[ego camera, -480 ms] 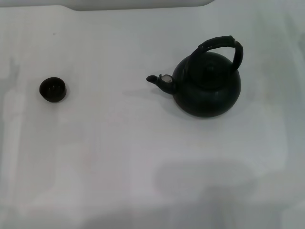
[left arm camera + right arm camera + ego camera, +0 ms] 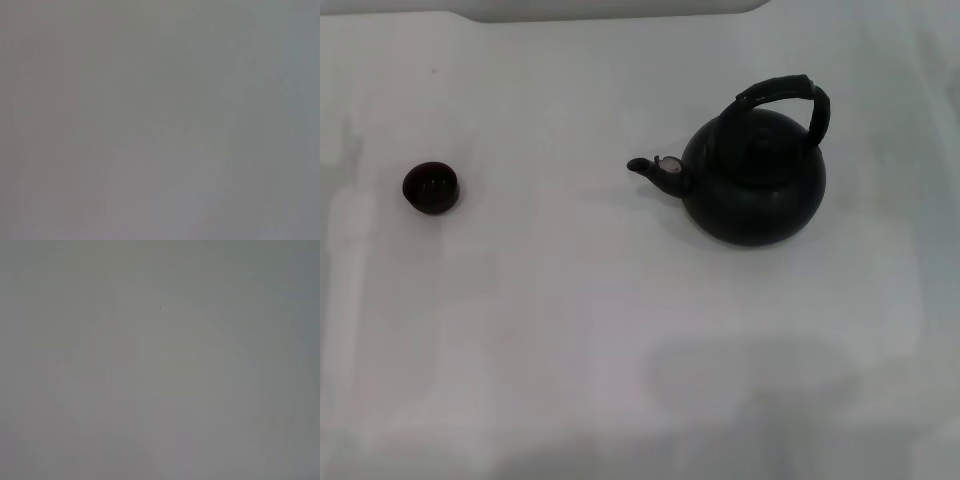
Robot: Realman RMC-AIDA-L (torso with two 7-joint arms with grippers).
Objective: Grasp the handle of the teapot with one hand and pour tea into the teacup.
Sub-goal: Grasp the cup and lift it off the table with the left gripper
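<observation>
On the plain white surface [image 2: 570,330] a tiny round black handleless teacup [image 2: 430,187] sits to the left, well apart from the large matte black teapot [image 2: 753,180], spout [image 2: 655,170] toward it, its arched black handle [image 2: 790,100] upright; neither gripper shows, so I cannot tell their fingers

honestly nothing moves here, teapot [image 2: 755,180] and teacup [image 2: 430,187] sit exactly where they were half a second back

White table [image 2: 620,350] w/ teapot [image 2: 755,185] & teacup [image 2: 430,187].
</observation>
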